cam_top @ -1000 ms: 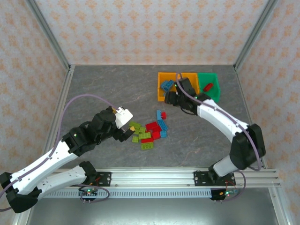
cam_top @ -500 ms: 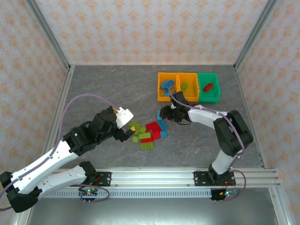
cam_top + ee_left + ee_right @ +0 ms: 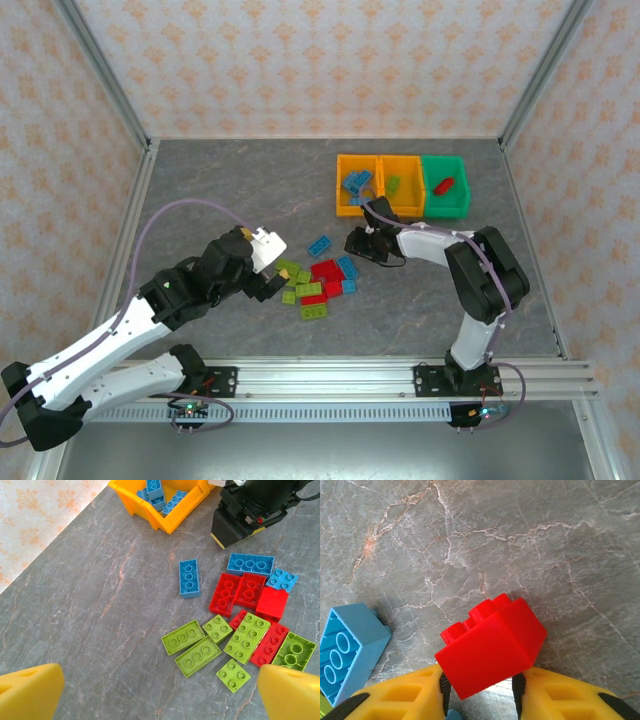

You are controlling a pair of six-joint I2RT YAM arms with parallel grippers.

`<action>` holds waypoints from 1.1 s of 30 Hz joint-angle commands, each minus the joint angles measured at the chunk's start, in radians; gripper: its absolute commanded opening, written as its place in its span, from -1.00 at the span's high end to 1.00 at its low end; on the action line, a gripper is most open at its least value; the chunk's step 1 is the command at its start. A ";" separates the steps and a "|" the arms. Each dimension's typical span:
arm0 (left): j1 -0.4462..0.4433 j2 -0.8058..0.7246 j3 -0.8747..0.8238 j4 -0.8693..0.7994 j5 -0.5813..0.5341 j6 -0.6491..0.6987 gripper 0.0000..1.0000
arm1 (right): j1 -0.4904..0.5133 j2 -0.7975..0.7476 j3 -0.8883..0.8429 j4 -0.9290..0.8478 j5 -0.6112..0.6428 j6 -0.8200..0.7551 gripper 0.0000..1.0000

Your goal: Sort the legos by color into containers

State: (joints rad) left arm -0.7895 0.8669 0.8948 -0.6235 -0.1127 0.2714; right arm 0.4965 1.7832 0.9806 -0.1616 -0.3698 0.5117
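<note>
**Mia:** What is the right claw [image 3: 480, 682] doing?

**Tom:** It is standing part open with a red brick [image 3: 490, 637] between its two yellow fingers [image 3: 400, 697]. The black pads are not yet pressing on both sides of it. The brick is sitting crooked, and I cannot tell if it is touching the grey table [image 3: 530, 540]. A blue brick [image 3: 347, 650] is lying just beside it.

**Mia:** And the left claw [image 3: 160, 700]?

**Tom:** It is standing wide open and gripping nothing. It is hanging near the pile of legos [image 3: 240, 625].

**Mia:** How many are lying there?

**Tom:** From the left wrist I am counting three blue, five red and six green. One lone blue piece [image 3: 189, 577] is lying apart from the others.

**Mia:** Where are the containers [image 3: 402, 210] sitting?

**Tom:** Three are sitting in a row at the far right of the table, touching each other. Two are orange and one is green. The left orange bin [image 3: 340, 185] is holding blue bricks, too jumbled to count. The middle orange bin is holding a green piece [image 3: 393, 184]. The green bin [image 3: 447, 209] is holding one red piece [image 3: 445, 184].
</note>
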 commanded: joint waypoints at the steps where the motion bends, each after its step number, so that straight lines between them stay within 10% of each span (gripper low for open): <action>1: 0.009 -0.002 0.008 0.000 -0.022 0.008 -1.00 | 0.001 0.010 0.019 -0.044 0.100 -0.007 -0.04; 12: 0.009 -0.008 0.006 -0.001 -0.032 0.009 -1.00 | 0.001 0.052 0.156 -0.189 0.290 0.000 -0.31; 33: 0.009 -0.013 0.011 -0.008 -0.029 0.007 -1.00 | 0.016 -0.102 0.039 -0.162 0.323 0.043 0.47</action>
State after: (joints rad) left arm -0.7891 0.8665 0.8948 -0.6235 -0.1139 0.2714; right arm 0.5053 1.7882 1.0637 -0.3065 -0.1089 0.5335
